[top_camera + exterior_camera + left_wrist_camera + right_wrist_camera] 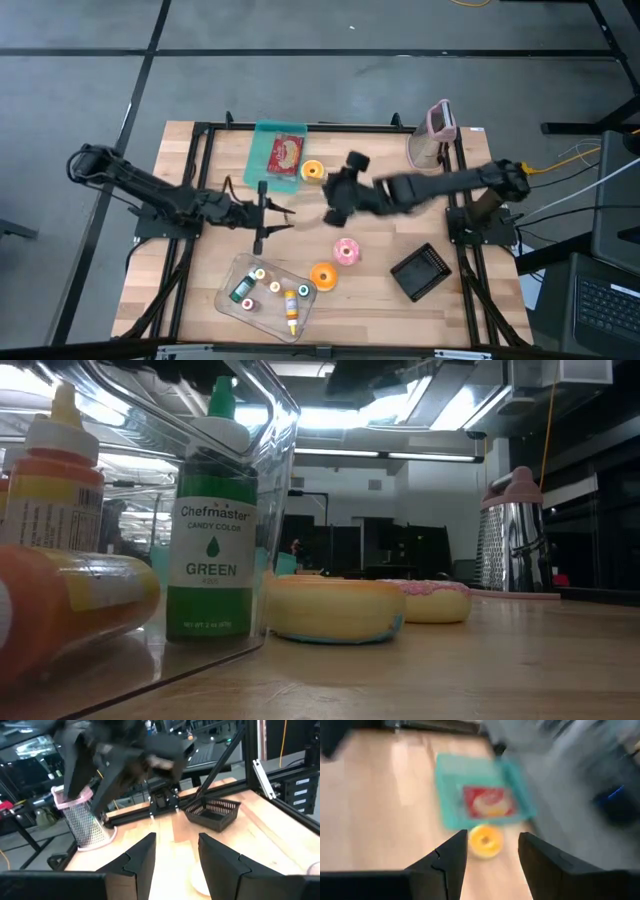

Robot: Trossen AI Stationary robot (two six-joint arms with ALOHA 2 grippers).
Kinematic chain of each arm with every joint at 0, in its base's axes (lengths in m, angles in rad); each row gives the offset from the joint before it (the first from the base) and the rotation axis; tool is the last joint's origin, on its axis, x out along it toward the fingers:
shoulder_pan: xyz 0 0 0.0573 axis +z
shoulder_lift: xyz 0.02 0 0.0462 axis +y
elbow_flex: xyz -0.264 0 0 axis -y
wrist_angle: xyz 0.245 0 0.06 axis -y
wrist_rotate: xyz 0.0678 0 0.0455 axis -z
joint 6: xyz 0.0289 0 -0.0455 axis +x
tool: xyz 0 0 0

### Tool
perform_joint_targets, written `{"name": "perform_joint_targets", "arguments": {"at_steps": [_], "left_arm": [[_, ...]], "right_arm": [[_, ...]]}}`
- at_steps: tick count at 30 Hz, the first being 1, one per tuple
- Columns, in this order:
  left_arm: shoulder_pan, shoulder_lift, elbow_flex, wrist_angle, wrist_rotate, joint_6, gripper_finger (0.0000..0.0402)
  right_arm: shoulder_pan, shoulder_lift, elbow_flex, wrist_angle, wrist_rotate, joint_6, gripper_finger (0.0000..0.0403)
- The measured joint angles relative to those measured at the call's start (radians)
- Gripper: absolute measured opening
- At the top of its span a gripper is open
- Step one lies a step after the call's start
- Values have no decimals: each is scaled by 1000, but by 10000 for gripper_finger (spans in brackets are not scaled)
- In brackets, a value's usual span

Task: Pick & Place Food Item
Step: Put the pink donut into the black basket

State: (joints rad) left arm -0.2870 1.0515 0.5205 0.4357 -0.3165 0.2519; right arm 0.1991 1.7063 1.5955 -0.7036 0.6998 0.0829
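Wooden bench (200, 310) seen from above, framed by black rails. Right arm reaches from the right edge toward the bench centre; its claw (333, 212) hangs above the bench with fingers (451, 857) spread apart and nothing between them, and its wrist view looks down on a yellow donut (485, 840). Left arm extends from the left edge; its claw (285, 217) sits left of centre, fingers (142, 862) parted and empty. Teal tray (262, 165) at the far edge carries a red packet (286, 153); the yellow donut lies just beside the tray's right corner. Clear container (228, 290) near the front edge holds small colouring bottles, one labelled green (210, 550). Black basket (423, 271) stands front right. Metal grater with pink handle (438, 135) stands at the far right. Pink frosted donut (346, 251) lies near centre, with an orange donut (323, 276) just in front of it, beside the container.
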Motion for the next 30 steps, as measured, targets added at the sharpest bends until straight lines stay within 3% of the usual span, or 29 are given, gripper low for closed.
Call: {"name": "perform_joint_targets", "arguments": {"at_steps": [5, 11, 16, 23, 30], "left_arm": [[42, 0, 0, -21, 60, -12, 143], [42, 0, 0, -36, 103, 5, 143], [42, -6, 0, -58, 103, 20, 143], [42, -6, 0, -60, 110, 29, 144], [43, -6, 0, -52, 110, 34, 144]], "right_arm": [[-184, 25, 1, -172, -334, 245, 175], [-224, 132, -16, -474, -383, 359, 174], [-181, 186, -145, -395, -442, 403, 174], [-107, 176, -391, -192, -507, 594, 174], [-23, 165, -415, -109, -522, 654, 174]]}}
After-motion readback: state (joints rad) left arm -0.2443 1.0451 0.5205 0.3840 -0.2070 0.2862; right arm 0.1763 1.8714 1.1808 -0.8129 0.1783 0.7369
